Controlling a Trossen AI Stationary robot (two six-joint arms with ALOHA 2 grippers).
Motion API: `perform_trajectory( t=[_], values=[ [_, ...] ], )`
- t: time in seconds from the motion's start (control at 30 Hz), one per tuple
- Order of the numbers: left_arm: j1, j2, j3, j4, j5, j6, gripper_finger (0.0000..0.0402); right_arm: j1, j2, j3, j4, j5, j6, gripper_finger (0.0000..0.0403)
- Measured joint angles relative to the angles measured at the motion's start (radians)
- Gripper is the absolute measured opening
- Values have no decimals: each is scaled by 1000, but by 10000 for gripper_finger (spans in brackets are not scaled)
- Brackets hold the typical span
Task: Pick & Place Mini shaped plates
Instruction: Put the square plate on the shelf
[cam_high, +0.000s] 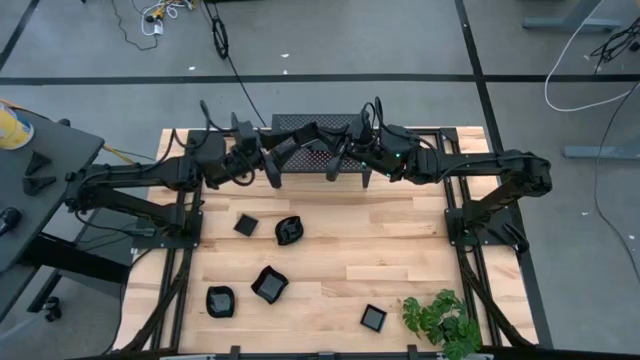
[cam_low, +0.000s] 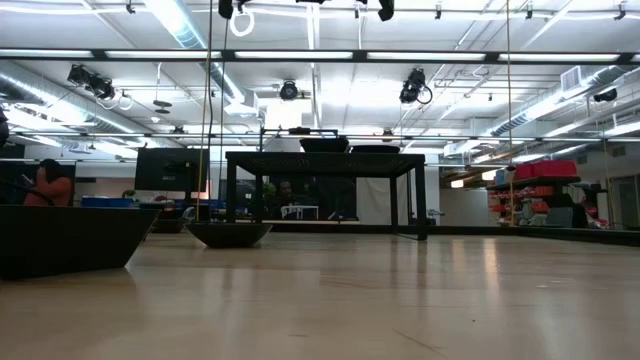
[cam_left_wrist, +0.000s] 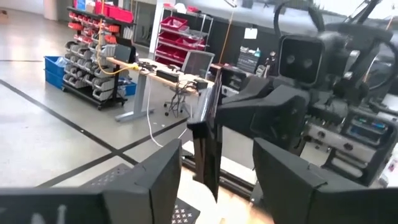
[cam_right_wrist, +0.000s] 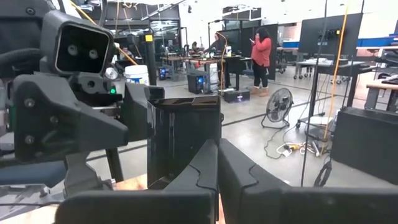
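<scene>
My two grippers meet high over the far middle of the table, above the black perforated stand (cam_high: 300, 128). My right gripper (cam_right_wrist: 217, 171) is shut on one mini shaped plate (cam_right_wrist: 183, 127), a glossy black square dish held on edge. My left gripper (cam_left_wrist: 217, 180) faces it, open, one finger on either side of that plate (cam_left_wrist: 208, 140), with a gap showing on both sides. Several more black plates lie flat on the wooden table: (cam_high: 246, 224), (cam_high: 289, 230), (cam_high: 269, 284), (cam_high: 220, 300), (cam_high: 373, 318). Two plates (cam_low: 325, 145) rest on top of the stand. My right gripper pinches the plate at its rim (cam_right_wrist: 202, 149) between its two shut fingers, which reach in level from the table's right side. The fingers themselves cover the exact spot. The plate stands upright on edge, lifted clear of the stand and the table.
The stand on legs (cam_low: 325, 190) is at the table's far edge under the grippers. A potted green plant (cam_high: 440, 320) sits at the near right corner. Bare wood (cam_high: 400, 240) lies in the middle right. Beyond the table are benches, racks and a person (cam_right_wrist: 261, 53).
</scene>
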Motion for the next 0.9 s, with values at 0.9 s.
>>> perform_trajectory(
  t=[0.9],
  values=[
    [-10, 0, 0, 2, 10, -37, 105, 29, 4, 0, 2, 1, -38, 3]
  ],
)
